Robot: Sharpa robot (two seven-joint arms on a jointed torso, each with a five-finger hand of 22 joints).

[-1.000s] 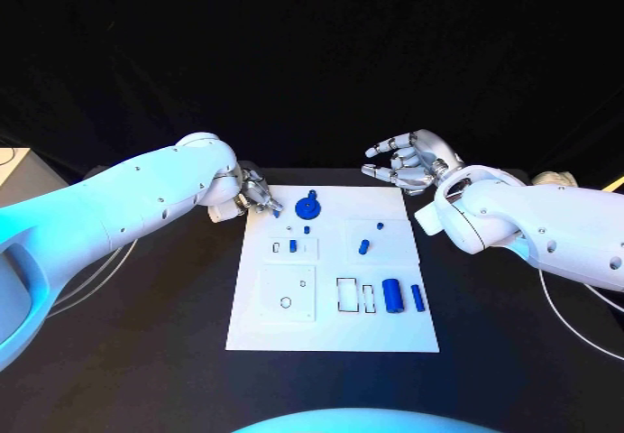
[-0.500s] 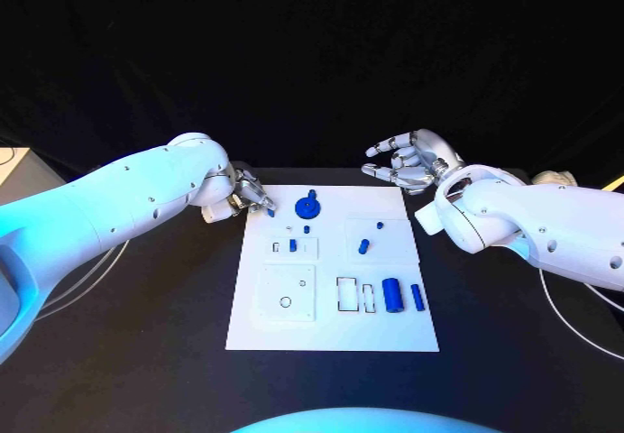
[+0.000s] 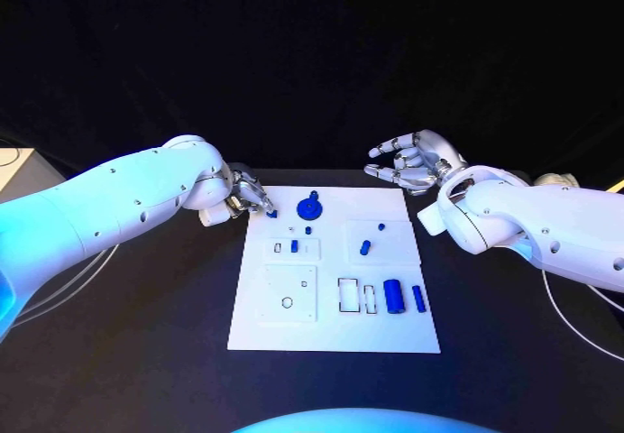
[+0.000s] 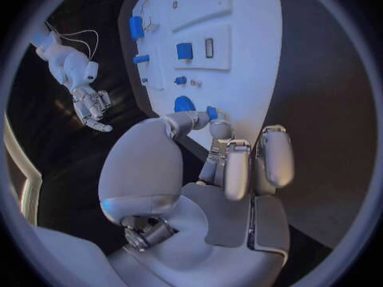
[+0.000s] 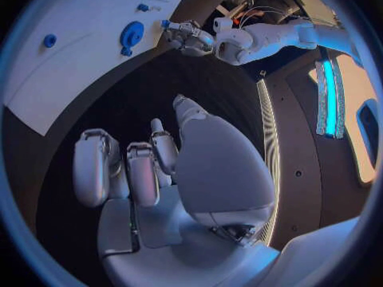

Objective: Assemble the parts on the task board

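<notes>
Black surface (image 3: 130,343) carried the white task board (image 3: 332,334), centred in the head view. Left arm came in from the frame's left; left hand (image 3: 247,197) sat at the board's upper-left corner, pinching a small blue part (image 3: 273,215) between thumb and a fingertip, just over the board's edge. Left wrist view showed the same: blue part (image 4: 211,112) at the fingertips, other fingers curled alongside. Right hand (image 3: 409,161) hung at upper right of the frame, above the board's far right corner, fingers half curled and apart, nothing in it; clear of the board. On the board: round blue disc (image 3: 309,209) near the top centre, just right of the held part. Blue cylinder (image 3: 391,296) and slimmer blue pin (image 3: 417,298) stood side by side at lower right. Small blue pieces in the middle row: one (image 3: 294,245) left, one (image 3: 365,245) right.
</notes>
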